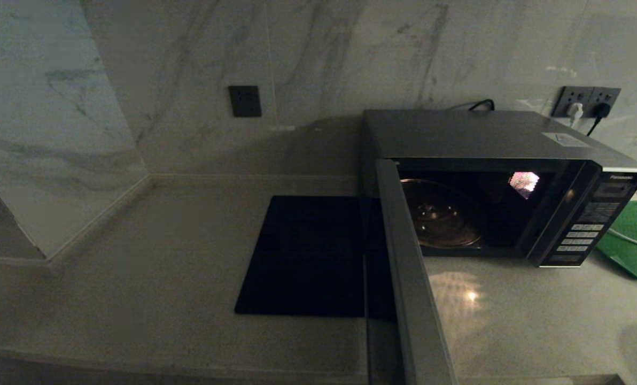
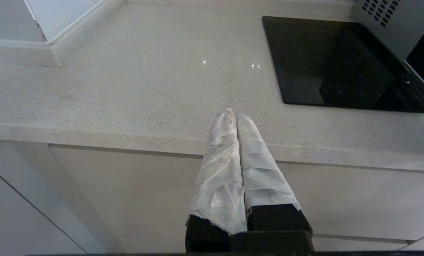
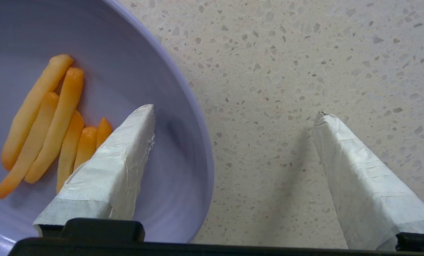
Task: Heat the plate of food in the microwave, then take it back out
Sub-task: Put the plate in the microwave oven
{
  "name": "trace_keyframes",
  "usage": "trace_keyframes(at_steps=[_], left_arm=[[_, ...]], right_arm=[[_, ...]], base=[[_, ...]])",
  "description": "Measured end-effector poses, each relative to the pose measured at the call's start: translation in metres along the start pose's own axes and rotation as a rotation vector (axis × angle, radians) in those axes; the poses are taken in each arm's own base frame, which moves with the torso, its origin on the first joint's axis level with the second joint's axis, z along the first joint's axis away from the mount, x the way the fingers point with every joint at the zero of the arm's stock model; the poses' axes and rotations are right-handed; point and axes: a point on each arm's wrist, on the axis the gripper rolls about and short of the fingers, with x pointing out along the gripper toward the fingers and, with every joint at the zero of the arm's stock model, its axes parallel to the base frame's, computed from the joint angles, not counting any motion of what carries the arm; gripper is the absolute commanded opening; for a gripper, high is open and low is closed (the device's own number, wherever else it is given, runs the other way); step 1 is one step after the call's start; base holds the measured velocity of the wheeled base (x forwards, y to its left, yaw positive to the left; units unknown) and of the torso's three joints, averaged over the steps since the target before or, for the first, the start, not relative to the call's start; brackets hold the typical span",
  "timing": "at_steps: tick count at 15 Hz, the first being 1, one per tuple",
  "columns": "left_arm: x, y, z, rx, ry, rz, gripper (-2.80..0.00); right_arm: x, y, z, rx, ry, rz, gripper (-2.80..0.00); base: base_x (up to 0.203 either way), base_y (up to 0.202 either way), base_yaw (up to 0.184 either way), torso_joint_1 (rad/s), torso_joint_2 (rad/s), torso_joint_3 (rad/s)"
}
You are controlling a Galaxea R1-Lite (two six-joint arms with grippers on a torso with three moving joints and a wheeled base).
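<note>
Right gripper: you see it pointing down at the speckled worktop, jaws spread wide and empty, one finger over the plate of food, the other beyond its rim. Left gripper: parked at the worktop's front edge, jaws closed on nothing. One microwave, door swung open. One plate; six orange sticks.

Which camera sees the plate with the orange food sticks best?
The right wrist view: the plate of food fills its side, under the open right gripper. The head view and left wrist view don't show the plate at all.
</note>
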Motion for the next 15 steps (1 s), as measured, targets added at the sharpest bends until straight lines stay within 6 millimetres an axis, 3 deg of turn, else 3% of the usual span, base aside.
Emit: trace_keyframes(at_steps=[15], left_arm=[[0.0,0.0,0.0,0.0,0.0,0.001,-2.8]], right_arm=[[0.0025,0.0006,0.001,-0.024,-0.003,-0.002,0.0]], base=[[0.0,0.0,0.0,0.0,0.0,0.0]])
